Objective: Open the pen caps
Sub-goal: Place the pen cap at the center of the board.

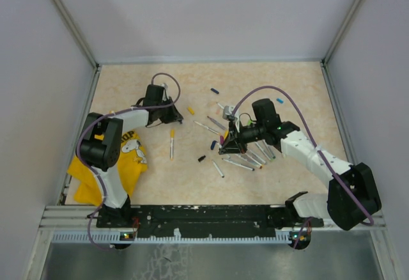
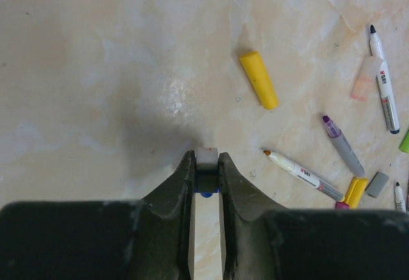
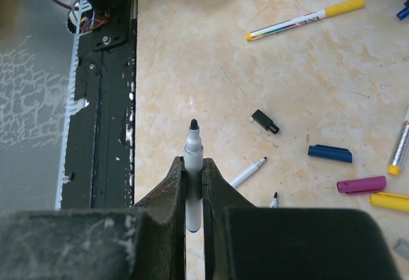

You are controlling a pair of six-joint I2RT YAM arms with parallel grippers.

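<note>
Between right gripper (image 3: pixel 193 163) fingers: bare black-nib pen (image 3: pixel 193 140), clamped, long axis along the fingers, nib outward.
Left gripper (image 2: pixel 206 157): narrow, pinching a small blue cap (image 2: pixel 207 162) at its tips.
Other pens (image 1: pixel 246 158): clustered just beside right gripper, right arm nearer; yellow-ended pen (image 1: pixel 171 144) lies apart, nearer left arm, axis near-to-far.
Room: bare worktop (image 2: pixel 96 69) ahead of left gripper; rail (image 3: pixel 105 133) off to one side of right gripper, worktop open past the nib.
Next, by judgement: both loads go down first.
</note>
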